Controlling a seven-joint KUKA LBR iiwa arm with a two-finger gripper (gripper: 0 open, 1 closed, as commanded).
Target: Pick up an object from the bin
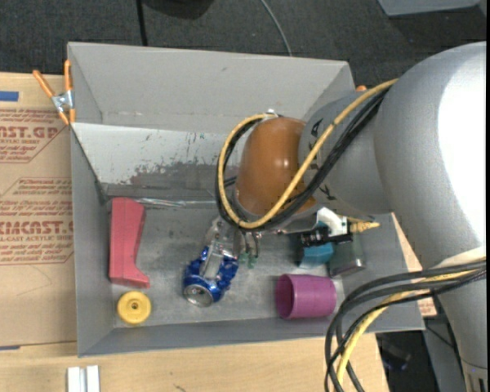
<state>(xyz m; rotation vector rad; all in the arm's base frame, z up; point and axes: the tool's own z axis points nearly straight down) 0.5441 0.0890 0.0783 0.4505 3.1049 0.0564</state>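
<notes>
Claw noted low in bin, mid-floor, at upper end of crushed blue can. Claw spread: can't be told, masked by orange wrist cover. Can lies tilted betw. pink block by left wall and purple cup near front edge. Judged: grip best centred across can's crushed waist; 1 yellow disc, front-left corner, well clear.

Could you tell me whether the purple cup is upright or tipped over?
Tipped over: the purple cup lies on its side, open mouth facing left.
</notes>
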